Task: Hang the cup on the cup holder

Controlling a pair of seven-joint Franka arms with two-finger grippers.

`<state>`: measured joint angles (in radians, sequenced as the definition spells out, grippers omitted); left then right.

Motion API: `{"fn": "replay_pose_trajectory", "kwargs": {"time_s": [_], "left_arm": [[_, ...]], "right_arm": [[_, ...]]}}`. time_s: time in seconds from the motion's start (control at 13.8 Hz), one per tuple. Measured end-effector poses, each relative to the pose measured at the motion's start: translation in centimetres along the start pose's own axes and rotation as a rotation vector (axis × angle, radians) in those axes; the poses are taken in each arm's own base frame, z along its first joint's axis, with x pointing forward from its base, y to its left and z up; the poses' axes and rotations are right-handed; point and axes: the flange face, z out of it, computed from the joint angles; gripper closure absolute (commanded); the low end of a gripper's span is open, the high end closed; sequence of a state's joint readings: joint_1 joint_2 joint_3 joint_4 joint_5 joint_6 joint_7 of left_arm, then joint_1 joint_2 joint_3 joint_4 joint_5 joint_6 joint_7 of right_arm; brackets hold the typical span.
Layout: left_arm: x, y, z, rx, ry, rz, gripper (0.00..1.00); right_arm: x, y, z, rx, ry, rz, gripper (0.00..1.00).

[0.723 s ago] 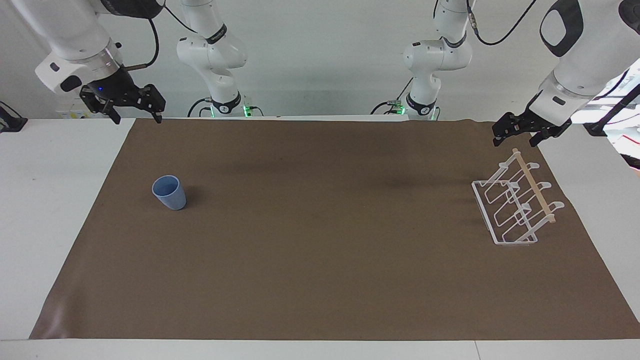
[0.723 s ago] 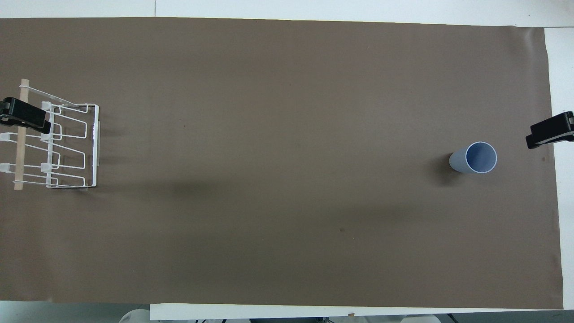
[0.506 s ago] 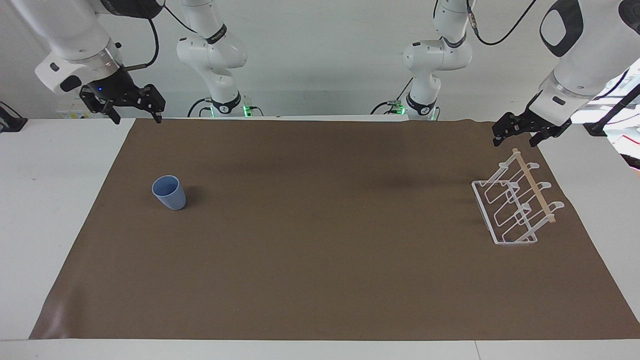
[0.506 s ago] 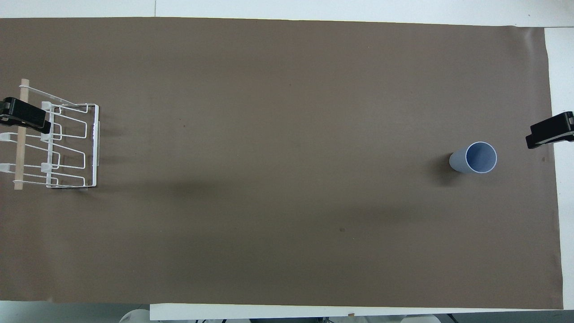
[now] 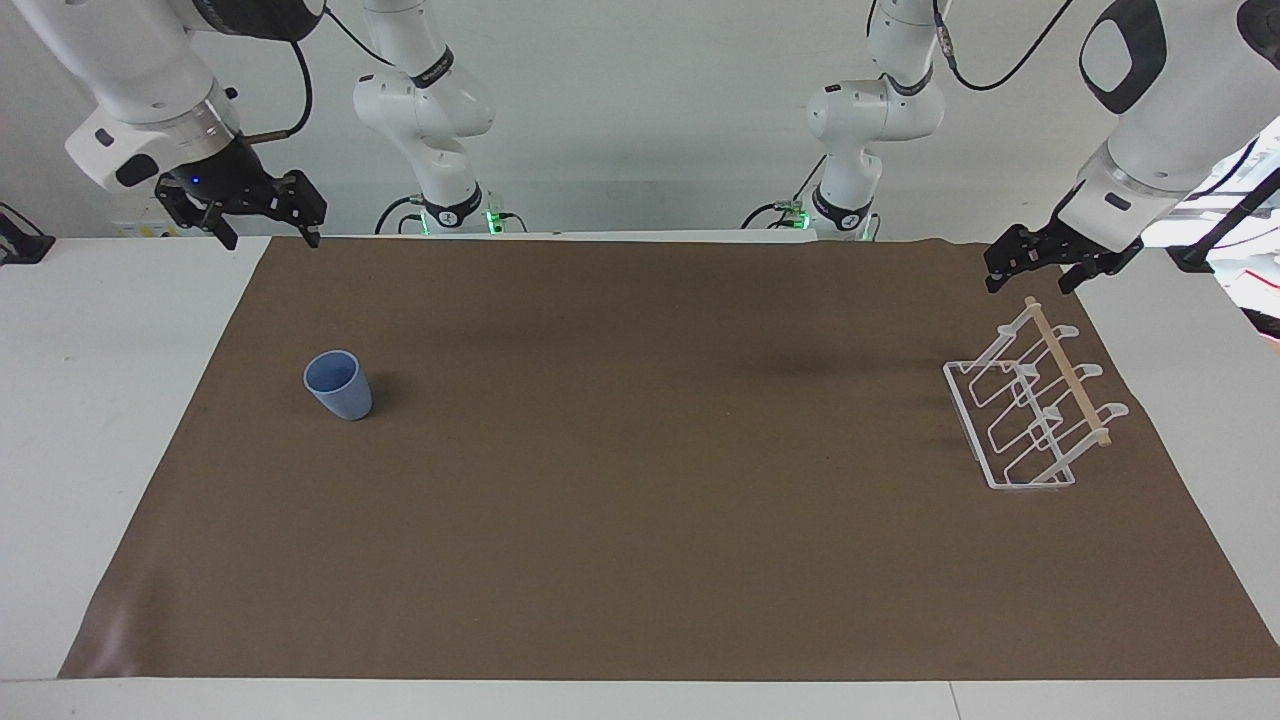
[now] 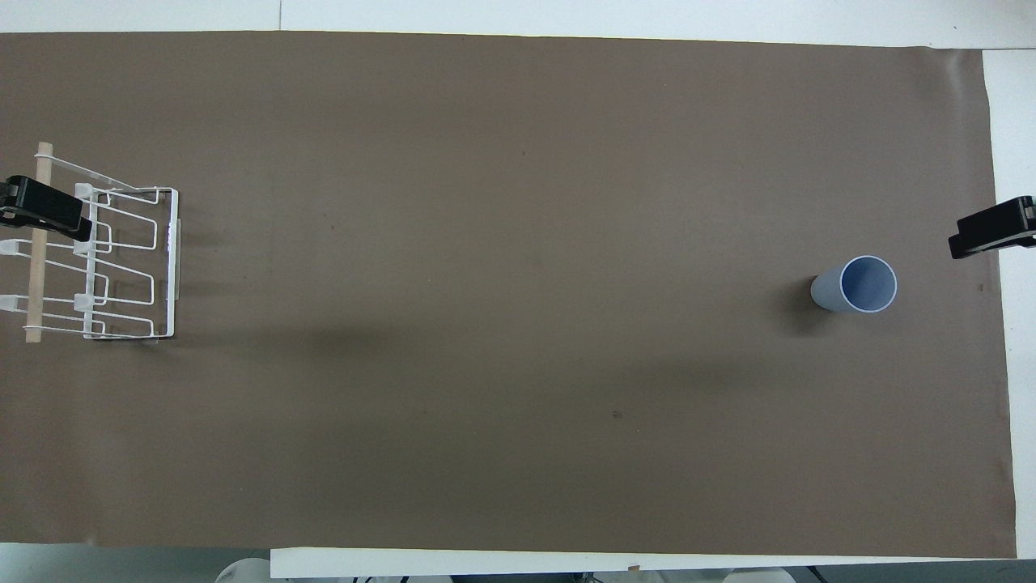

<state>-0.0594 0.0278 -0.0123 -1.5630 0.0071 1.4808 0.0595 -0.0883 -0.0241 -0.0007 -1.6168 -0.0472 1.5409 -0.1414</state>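
Observation:
The light-blue cup (image 5: 338, 386) stands upright, mouth up, on the brown mat toward the right arm's end of the table; it also shows in the overhead view (image 6: 858, 285). The white wire cup holder (image 5: 1030, 415) with its wooden rod (image 5: 1068, 375) stands toward the left arm's end, and shows in the overhead view (image 6: 113, 259). My right gripper (image 5: 275, 240) hangs open and empty in the air over the mat's edge, apart from the cup; its tip shows in the overhead view (image 6: 991, 231). My left gripper (image 5: 1028, 288) hangs open and empty just above the rod's end; it also shows in the overhead view (image 6: 40, 209).
The brown mat (image 5: 640, 520) covers most of the white table (image 5: 90, 400). Two more white arm bases (image 5: 440, 200) stand at the robots' edge of the table.
My right gripper has shifted slightly. The cup, the cup holder and my left gripper have not moved.

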Motion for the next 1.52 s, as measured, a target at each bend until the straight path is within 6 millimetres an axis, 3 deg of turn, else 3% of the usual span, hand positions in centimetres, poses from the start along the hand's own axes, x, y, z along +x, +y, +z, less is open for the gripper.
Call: {"fn": "replay_pose_trajectory", "kwargs": {"time_s": [0.36,0.51,0.72,0.94,1.16,1.23,1.37,1.52], "left_arm": [[0.0,0.0,0.0,0.0,0.0,0.0,0.0],[0.0,0.0,0.0,0.0,0.0,0.0,0.0],[0.0,0.0,0.0,0.0,0.0,0.0,0.0],[0.0,0.0,0.0,0.0,0.0,0.0,0.0],[0.0,0.0,0.0,0.0,0.0,0.0,0.0],[0.0,0.0,0.0,0.0,0.0,0.0,0.0],[0.0,0.0,0.0,0.0,0.0,0.0,0.0],[0.0,0.0,0.0,0.0,0.0,0.0,0.0]], "right_arm": [[1.3,4.0,12.5,-0.006,0.055,-0.026,0.0],[1.3,4.5,16.7,0.001,0.031,-0.026,0.0],[0.9,4.4,21.1,0.015,-0.018,-0.053,0.0],[0.2,5.9,24.0,0.021,-0.023,-0.094,0.05],[-0.6,7.1,26.1,0.027,-0.03,-0.114,0.26],[-0.6,7.0,26.4,0.027,-0.03,-0.117,0.41],[-0.7,6.8,27.0,0.029,-0.033,-0.12,0.83],[-0.6,6.4,27.1,0.03,-0.036,-0.127,1.0]]}}
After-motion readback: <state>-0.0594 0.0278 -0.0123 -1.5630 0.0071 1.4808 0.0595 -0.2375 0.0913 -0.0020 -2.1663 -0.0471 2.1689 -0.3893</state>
